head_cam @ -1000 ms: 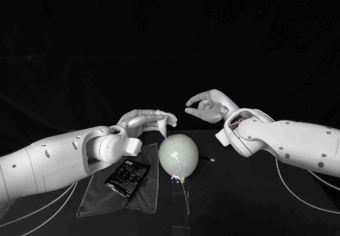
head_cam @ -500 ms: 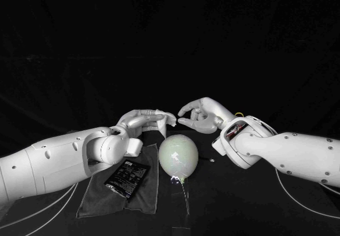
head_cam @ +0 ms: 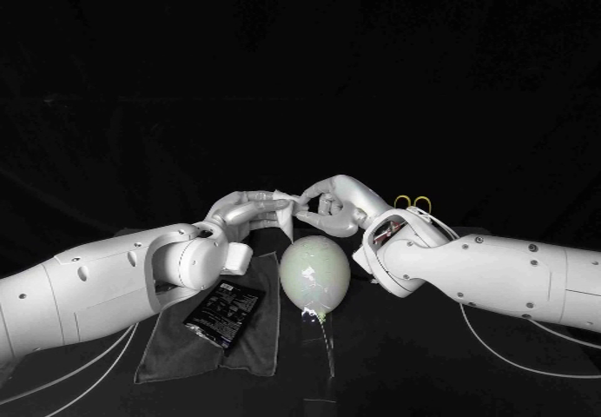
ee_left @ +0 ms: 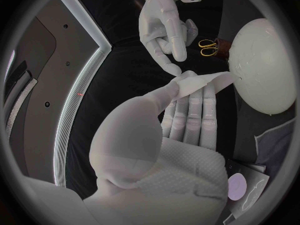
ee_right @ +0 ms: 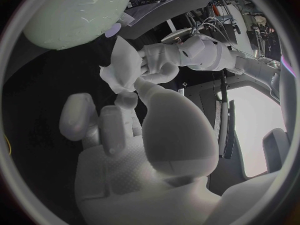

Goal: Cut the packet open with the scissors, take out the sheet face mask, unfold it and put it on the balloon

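Counted one of everything on the head view. Spotted one balloon (head_cam: 313, 274), pale greenish white, lower centre on the black table (head_cam: 413, 365), knot end pointing toward the bottom of the frame. Just left of it, found one black packet (head_cam: 226, 313), lying on one dark grey cloth (head_cam: 188, 352) in the lower left. Also got one pair of scissors (head_cam: 413, 202), right of centre, with just the yellow loop handles peeking over the right arm. And one sheet mask (head_cam: 293, 200), white and folded up small, dead centre of the frame, above the balloon and off the table.

Counted two hands too, meeting right at that mask. Seeing the left hand (head_cam: 254, 211) gripping it, with flat fingers underneath and thumb pressed on top, plain enough in the left wrist view. Seeing the right hand (head_cam: 332, 204) coming in from the right, with thumb and a fingertip touching the mask's free edge. Can't tell whether really pinching or only touching.

As for writing, made out white print and small text blocks on the packet's face. Way too small to read though.
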You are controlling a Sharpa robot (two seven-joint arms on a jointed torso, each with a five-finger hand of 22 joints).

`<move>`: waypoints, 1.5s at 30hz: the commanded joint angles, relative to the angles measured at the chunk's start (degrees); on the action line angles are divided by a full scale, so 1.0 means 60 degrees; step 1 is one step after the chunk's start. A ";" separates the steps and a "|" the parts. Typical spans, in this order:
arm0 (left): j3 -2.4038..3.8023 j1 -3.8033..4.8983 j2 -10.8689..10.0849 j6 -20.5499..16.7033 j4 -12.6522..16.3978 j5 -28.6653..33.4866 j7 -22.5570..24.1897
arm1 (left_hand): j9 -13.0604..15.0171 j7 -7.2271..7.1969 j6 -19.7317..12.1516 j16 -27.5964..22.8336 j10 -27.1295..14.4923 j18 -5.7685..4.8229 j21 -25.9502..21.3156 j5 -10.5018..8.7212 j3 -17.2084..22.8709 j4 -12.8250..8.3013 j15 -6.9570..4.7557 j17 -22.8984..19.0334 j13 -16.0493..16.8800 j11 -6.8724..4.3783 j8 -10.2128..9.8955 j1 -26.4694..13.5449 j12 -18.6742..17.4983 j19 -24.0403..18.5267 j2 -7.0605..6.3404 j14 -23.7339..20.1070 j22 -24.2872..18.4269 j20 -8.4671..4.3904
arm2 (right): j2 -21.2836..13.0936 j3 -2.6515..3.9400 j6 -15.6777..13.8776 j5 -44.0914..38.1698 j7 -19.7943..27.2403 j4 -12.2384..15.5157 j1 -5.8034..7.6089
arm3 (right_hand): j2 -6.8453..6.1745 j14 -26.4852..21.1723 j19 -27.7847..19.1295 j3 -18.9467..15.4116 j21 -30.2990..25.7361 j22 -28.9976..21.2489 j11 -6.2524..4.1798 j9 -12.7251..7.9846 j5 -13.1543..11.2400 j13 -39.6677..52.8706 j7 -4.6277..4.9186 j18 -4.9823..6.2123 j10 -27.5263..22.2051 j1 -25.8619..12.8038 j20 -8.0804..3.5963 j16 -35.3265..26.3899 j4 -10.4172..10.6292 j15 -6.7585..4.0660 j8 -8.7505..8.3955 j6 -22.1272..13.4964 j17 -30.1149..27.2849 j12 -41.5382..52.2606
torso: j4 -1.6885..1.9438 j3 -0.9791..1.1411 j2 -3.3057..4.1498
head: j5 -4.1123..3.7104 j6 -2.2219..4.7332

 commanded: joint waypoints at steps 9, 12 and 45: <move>0.0015 0.0014 0.0035 -0.0030 0.0026 0.0006 0.0341 | -0.0050 0.0027 0.0099 -0.0172 0.0071 0.0103 -0.0051 0.0031 0.0136 0.0021 0.0018 -0.0088 -0.0106 -0.0006 -0.0065 -0.0014 -0.0167 -0.0164 -0.0121 -0.0015 -0.0004 0.0032 | 0.0259 0.0008 0.0333 -0.0084 -0.0500 -0.0263 -0.0019 | -0.0077 0.0228 0.0095 -0.0094 0.0062 0.1289 0.0062 -0.0108 0.0022 0.0001 0.0020 0.0084 0.0060 -0.0159 0.0061 0.0077 0.0159 0.0083 -0.0123 0.0015 0.0626 0.0144 | -0.0002 -0.0002 -0.0023 | 0.0006 -0.0033; 0.0015 0.0014 0.0036 -0.0029 0.0024 0.0007 0.0349 | -0.0057 0.0034 0.0095 -0.0207 0.0072 0.0105 -0.0055 0.0031 0.0161 0.0036 0.0029 -0.0111 -0.0137 0.0004 -0.0081 -0.0028 -0.0210 -0.0194 -0.0124 -0.0019 -0.0006 0.0047 | 0.0277 0.0008 0.0433 -0.0046 -0.0470 -0.0230 -0.0021 | -0.0054 0.0258 0.0153 -0.0119 0.0158 0.1324 0.0039 -0.0129 0.0022 0.0052 -0.0011 0.0067 0.0125 -0.0204 0.0062 0.0135 0.0227 0.0070 -0.0094 0.0142 0.0678 0.0272 | -0.0005 0.0004 -0.0019 | 0.0010 -0.0036; 0.0014 0.0013 0.0108 0.0015 0.0030 -0.0123 0.0313 | -0.0074 0.0055 0.0102 -0.0289 0.0105 0.0120 -0.0038 0.0031 0.0236 0.0061 0.0049 -0.0168 -0.0222 0.0026 -0.0123 -0.0037 -0.0321 -0.0248 -0.0120 -0.0010 0.0001 0.0084 | 0.0494 0.0012 0.0633 0.0120 -0.0937 -0.0372 -0.0049 | -0.0089 0.0231 0.0138 -0.0664 -0.0028 0.1328 0.0022 -0.0422 0.0013 -0.0082 -0.0050 0.0091 0.0077 -0.0787 0.0024 0.0092 0.0952 0.0046 -0.0230 0.0247 0.0569 0.0403 | 0.0012 0.0023 -0.0009 | 0.0012 -0.0046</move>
